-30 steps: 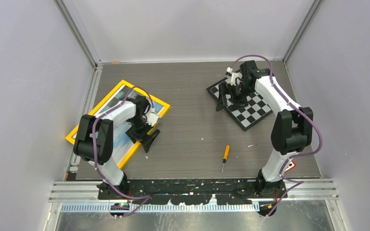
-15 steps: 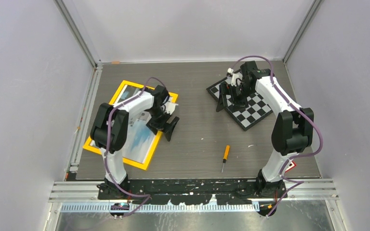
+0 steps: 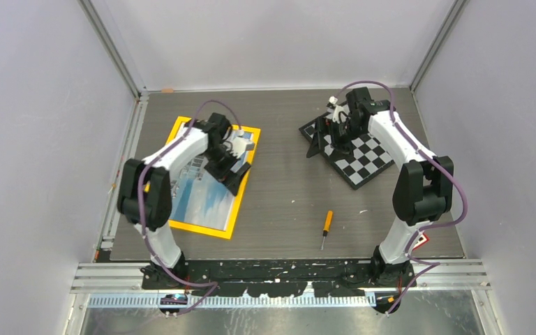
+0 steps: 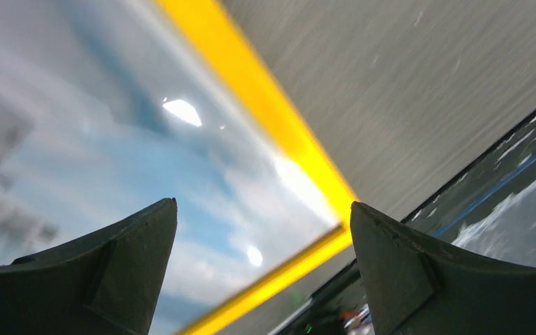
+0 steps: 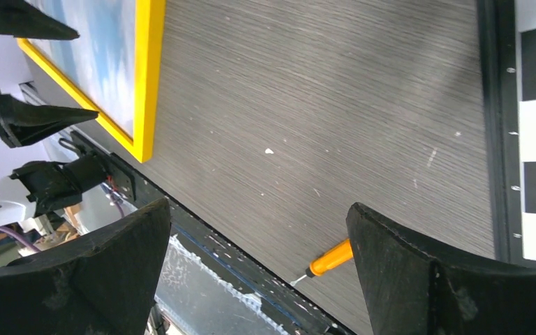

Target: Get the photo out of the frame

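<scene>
The yellow frame (image 3: 199,229) lies flat on the left of the table, face up, with the photo (image 3: 206,199) of blue sky and clouds inside it. My left gripper (image 3: 232,169) is open over the frame's right side. In the left wrist view the left gripper (image 4: 262,216) straddles the photo (image 4: 112,153) and the frame's yellow corner (image 4: 321,188); I cannot tell whether the fingertips touch. My right gripper (image 3: 323,137) is open at the left corner of the checkerboard, holding nothing. In the right wrist view the right gripper (image 5: 258,216) looks across at the frame (image 5: 146,77).
A black-and-white checkerboard (image 3: 366,157) lies at the back right under the right arm. An orange-handled screwdriver (image 3: 326,225) lies near the front edge between the arms, also seen as the screwdriver (image 5: 331,258) in the right wrist view. Walls close in on both sides.
The frame has swung round and slid right, away from the left wall, from a diagonal lie to nearly square with the table. My left gripper moved with it. The right arm barely shifted.
</scene>
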`<state>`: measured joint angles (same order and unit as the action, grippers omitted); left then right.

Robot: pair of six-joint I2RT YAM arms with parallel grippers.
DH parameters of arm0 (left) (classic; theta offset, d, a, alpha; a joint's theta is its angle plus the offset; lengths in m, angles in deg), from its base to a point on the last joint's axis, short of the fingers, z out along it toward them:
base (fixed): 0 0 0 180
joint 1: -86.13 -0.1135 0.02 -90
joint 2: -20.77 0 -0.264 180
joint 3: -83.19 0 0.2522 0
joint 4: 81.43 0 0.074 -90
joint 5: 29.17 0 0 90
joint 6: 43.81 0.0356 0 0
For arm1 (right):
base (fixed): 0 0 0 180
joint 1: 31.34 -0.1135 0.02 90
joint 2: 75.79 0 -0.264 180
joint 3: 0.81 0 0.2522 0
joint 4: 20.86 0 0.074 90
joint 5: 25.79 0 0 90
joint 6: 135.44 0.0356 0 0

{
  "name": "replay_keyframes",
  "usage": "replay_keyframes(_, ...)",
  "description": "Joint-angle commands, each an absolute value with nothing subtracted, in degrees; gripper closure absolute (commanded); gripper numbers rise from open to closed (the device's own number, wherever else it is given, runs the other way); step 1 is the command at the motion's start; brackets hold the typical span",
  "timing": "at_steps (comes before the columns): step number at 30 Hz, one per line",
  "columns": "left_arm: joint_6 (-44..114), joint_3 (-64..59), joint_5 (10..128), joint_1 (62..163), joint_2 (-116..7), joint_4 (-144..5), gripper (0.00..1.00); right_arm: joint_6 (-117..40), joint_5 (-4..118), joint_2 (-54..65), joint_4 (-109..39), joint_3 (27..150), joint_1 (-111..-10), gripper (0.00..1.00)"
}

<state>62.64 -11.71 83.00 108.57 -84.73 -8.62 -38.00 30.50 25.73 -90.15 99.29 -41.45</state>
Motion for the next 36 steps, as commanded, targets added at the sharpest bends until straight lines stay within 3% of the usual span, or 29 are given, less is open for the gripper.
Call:
replay_keyframes(1, 82.14, -1.51, 76.35, 105.91, -71.87, -1.25, 0.05, -35.42, 27.76, 25.2, -87.13, 98.99, -43.3, 0.0)
replay_keyframes(4, 93.68, 6.88, 73.89, 105.91, -61.3, -1.1, 0.04, -35.82, 27.97, 24.98, -87.12, 98.29, -43.46, 0.0)
replay_keyframes(9, 104.12, 14.87, 72.12, 106.11, -54.2, 0.22, 0.09, -36.74, 28.05, 24.91, -87.57, 96.99, -43.46, 0.0)
replay_keyframes(20, 98.6, 27.18, 63.04, 121.8, -53.92, -13.9, 0.3, -38.73, 29.99, 25.0, -89.31, 98.58, -43.4, 0.0)
replay_keyframes(26, 92.96, 27.8, 57.88, 127.92, -58.36, -19.44, 0.51, -38.95, 30.73, 25.13, -89.29, 98.58, -43.24, 0.0)
replay_keyframes(30, 88.84, 26.98, 55.62, 132.84, -61.02, -22.62, 0.6, -39.47, 32.58, 25.15, -88.64, 98.78, -42.23, 0.0)
replay_keyframes(36, 78.34, 16.79, 59.29, 133.94, -70.23, -21.25, 0.78, -39.66, 32.3, 26.9, -89.07, 101.49, -37.23, 0.0)
